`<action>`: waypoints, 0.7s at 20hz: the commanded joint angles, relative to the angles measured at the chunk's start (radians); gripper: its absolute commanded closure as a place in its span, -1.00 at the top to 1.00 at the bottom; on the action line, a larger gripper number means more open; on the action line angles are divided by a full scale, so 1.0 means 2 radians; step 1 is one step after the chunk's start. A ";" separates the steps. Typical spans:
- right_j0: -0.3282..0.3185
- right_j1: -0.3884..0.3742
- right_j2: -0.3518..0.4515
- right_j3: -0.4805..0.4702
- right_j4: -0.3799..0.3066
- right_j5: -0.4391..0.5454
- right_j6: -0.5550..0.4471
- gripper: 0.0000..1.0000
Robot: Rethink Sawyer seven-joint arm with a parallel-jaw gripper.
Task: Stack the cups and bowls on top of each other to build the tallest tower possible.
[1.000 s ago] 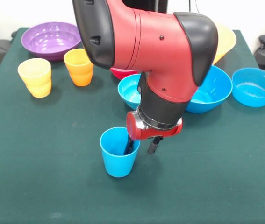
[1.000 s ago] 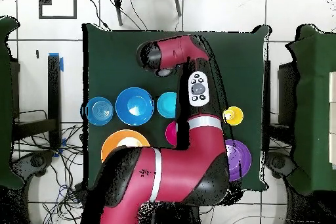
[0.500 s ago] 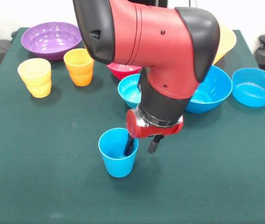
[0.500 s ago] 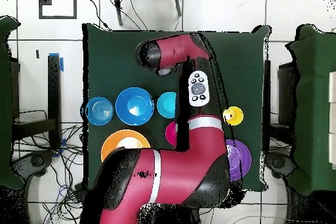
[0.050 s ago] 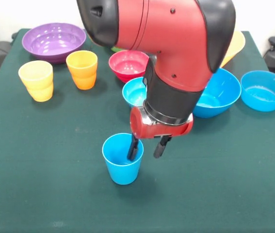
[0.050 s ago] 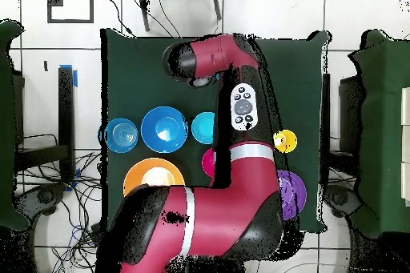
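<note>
Since a second ago the arm has swung aside enough to uncover the red bowl (image 5: 128, 64), which was mostly hidden behind it, and the blue cup (image 5: 122, 158) has shifted very slightly left on the tabletop (image 5: 40, 170). That cup stands upright in the lower centre of the front view, with the gripper (image 5: 148, 147) at its right rim: the jaws stand apart and hold nothing, one dark finger (image 5: 133, 148) reaching down inside the cup, the other just outside the wall. Whether the inner finger touches the cup wall is hard to say from here.

Behind the gripper sits a small blue bowl (image 5: 136, 91), partly covered by the arm. To the right are a large blue bowl (image 5: 219, 92) and, near the right edge, a medium blue bowl (image 5: 265, 90). An edge of the yellow-orange bowl (image 5: 236, 43) shows at upper right behind the arm. At upper left is the purple bowl (image 5: 54, 41), with the orange cup (image 5: 82, 69) and the yellow cup (image 5: 36, 80) upright in front of it, near each other but apart.
</note>
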 commanded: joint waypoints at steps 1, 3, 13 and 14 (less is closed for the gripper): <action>0.000 -0.005 0.024 0.028 -0.012 0.056 -0.128 1.00; 0.000 -0.007 0.024 0.028 -0.014 0.050 -0.128 1.00; -0.014 -0.065 0.016 0.096 -0.006 0.070 -0.154 1.00; -0.018 -0.072 0.015 0.111 -0.004 0.071 -0.152 1.00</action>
